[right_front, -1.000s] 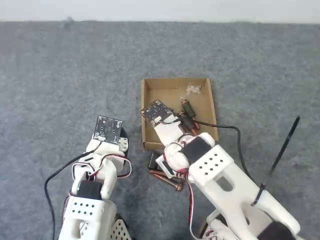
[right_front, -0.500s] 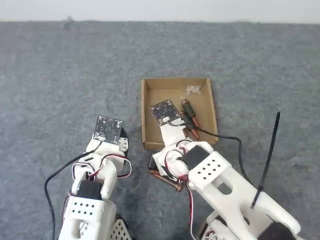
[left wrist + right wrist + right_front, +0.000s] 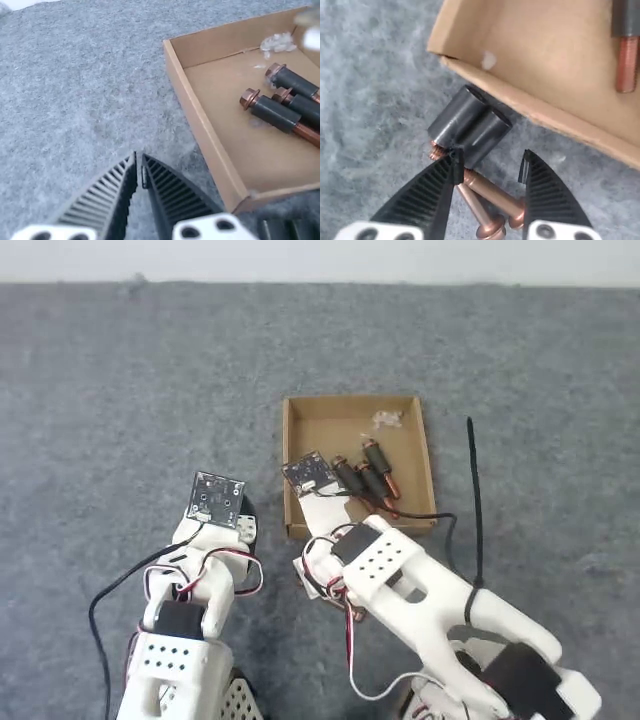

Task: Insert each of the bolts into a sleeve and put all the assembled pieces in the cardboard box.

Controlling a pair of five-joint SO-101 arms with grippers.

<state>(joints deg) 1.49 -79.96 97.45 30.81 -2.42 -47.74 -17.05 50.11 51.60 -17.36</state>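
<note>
Grey carpet [image 3: 150, 370]; left gripper [image 3: 139, 159] jaws closed, empty; right gripper [image 3: 491, 156] jaws apart above sleeves [image 3: 470, 125], bolts [image 3: 492, 193] partly hidden.

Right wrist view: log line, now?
right hand open over two sleeves and two bolts beside cardboard box | left hand shut | three assembled pieces in box

Tabletop [image 3: 150, 370]: grey, mottled felt-like texture.
Cardboard box [image 3: 350, 399]: plain tan-brown.
Assembled pieces [image 3: 365, 476] inside: black bodies, copper heads and tips.
Loose sleeves [image 3: 470, 125]: matte black.
Loose bolts [image 3: 490, 192]: shiny copper.
Left pincer [image 3: 139, 162], right pincer [image 3: 490, 160]: black, ribbed fingers.
Arm housing [image 3: 400, 570]: white, rows of dark holes.
</note>
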